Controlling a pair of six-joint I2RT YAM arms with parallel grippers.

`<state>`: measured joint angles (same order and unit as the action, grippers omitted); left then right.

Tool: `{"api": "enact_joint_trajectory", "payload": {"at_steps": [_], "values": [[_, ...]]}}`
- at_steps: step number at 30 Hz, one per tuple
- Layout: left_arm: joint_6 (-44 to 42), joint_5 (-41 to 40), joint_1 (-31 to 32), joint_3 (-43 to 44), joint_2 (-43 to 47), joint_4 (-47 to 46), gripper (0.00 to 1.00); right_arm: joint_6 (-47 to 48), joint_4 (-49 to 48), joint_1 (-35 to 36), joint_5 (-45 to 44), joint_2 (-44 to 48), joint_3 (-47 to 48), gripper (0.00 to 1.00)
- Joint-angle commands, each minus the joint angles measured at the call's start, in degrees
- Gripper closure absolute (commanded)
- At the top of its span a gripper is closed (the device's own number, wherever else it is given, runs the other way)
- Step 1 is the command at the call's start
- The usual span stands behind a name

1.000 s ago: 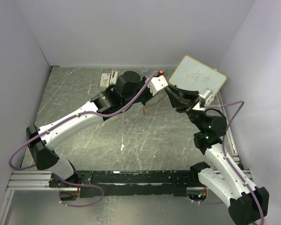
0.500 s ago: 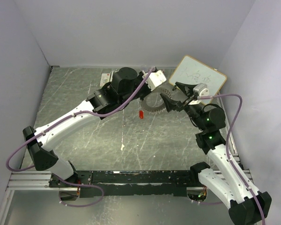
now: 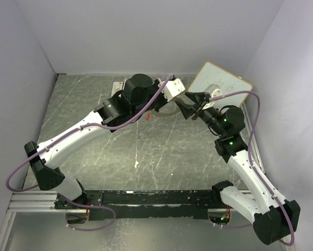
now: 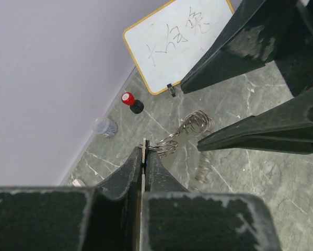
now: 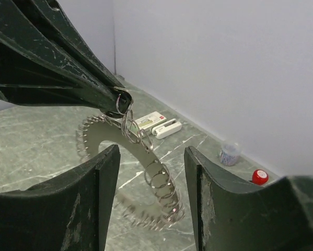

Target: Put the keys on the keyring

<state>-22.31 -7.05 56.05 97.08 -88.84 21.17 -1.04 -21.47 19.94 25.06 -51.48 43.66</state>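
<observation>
Left gripper [image 4: 145,157] was clamped shut on the thin edge of the keyring [image 5: 93,137], holding it off the table [image 3: 161,151] at the far centre, near the whiteboard [image 4: 172,47]. The ring hung edge-on from the fingertips with a coil of small rings [image 5: 159,180] dangling from the pinch point. This hold probably served to present the ring in free air where the other arm could reach it. Right gripper [image 5: 151,157] faced the ring closely, jaws apart and empty, one finger on either side of the hanging coil, touching nothing. Judged a lining-up pose for working on the coil or ring. No key was seen on the ring or in either gripper; the keys' position could not be told.
</observation>
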Motion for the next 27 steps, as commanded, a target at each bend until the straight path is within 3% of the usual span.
{"api": "enact_joint_trajectory", "payload": {"at_steps": [1, 14, 24, 27], "values": [[-0.65, 1.6, 0.24, 2.39, 0.82, -0.72, 0.93, 0.08, 0.92, 0.26, 2.27, -1.53, 2.18, 0.49], [-0.63, 3.09, 0.22, 2.29, 0.11, -0.38, 0.93, 0.51, 1.52, 2.95, 2.66, -4.17, 4.12, 0.54], [-0.61, 4.01, 0.29, 2.66, -0.36, 0.04, 0.93, 1.05, 1.41, 4.74, 1.13, -6.43, 5.22, 0.64], [-0.63, 4.3, 0.29, 2.66, -0.4, 0.23, 0.93, 1.13, 1.11, 4.92, 0.38, -6.3, 5.23, 0.71]]}}
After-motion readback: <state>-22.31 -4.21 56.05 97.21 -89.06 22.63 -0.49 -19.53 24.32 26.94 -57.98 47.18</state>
